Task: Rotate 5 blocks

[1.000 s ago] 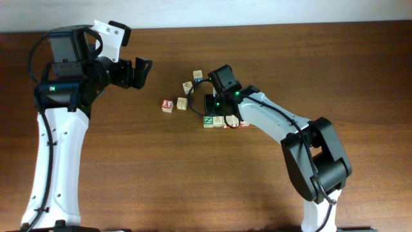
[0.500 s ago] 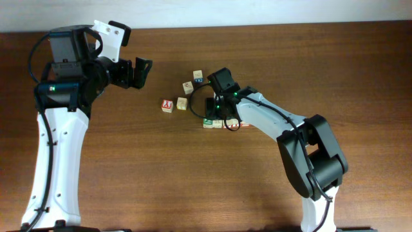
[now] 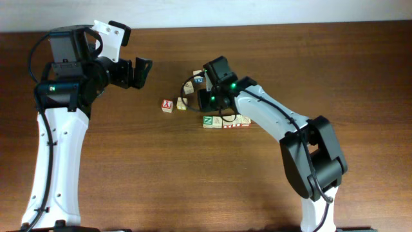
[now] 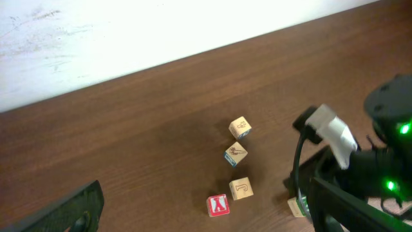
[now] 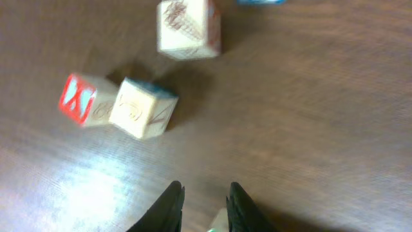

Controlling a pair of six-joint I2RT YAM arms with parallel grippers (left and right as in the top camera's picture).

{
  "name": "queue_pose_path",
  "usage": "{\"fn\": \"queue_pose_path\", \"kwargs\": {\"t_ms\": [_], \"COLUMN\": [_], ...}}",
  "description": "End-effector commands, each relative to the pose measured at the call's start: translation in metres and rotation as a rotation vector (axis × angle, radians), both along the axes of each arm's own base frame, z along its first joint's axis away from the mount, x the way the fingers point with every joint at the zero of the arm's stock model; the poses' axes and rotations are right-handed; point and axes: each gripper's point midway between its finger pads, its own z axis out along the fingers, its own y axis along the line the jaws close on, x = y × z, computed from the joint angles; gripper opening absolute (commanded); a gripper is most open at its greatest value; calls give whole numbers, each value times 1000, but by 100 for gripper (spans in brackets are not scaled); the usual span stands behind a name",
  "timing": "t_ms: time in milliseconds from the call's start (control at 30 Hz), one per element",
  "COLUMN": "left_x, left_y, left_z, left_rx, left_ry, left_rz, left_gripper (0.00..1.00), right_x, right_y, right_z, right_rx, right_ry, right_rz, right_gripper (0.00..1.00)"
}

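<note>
Between my right jaws, seen from the wrist, only a narrow gap separates the two dark fingertips [image 5: 172, 200]. They stand close without meeting, and nothing is clamped at the tips. A pale sliver shows low in that gap; I cannot tell what it is.

From above, my right jaws hang just behind the green "N" light-wood cube [image 3: 208, 120]. That cube is the left end of a row of small light-wood alphabet cubes [image 3: 224, 121] lying side by side on the dark brown wooden table [image 3: 129, 174]. Five cubes show in the row, and the one at its right end is a red-marked cube [image 3: 243, 123].

Beyond the fingertips lie loose cubes:
- a light-wood cube with a reddish sketch [image 5: 190, 26];
- a light-wood cube with a blue top edge [image 5: 143, 108];
- just beside that one, on its left, a cube with a red "Y" [image 5: 80, 98].

A blue-marked cube [image 3: 198, 77] sits farthest back.

My left jaws are well apart to the left, with their black fingers [image 3: 144, 65] spread wide and grasping nothing.
</note>
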Motion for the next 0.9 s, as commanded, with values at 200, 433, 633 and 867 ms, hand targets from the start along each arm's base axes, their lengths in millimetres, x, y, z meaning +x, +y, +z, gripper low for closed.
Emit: {"fn": "queue_pose_path", "kwargs": {"t_ms": [200,433,633,867], "left_x": [3,3,3,3], "left_y": [1,1,1,1], "left_z": [5,5,5,5], "left_rx": [-11,-11,-11,-10], "left_ry": [-10,-10,-10,-10], "left_rz": [0,0,0,0], "left_gripper": [99,99,99,99], "right_x": [-36,-37,-42,-44], "right_y": [38,25,16,10], "right_z": [-22,-35,-39,-41], "right_rx": [-38,-106,-146,-175], "right_ry": [55,78,103,111], "right_rz": [81,28,13,6], "right_gripper": [24,24,23,23]}}
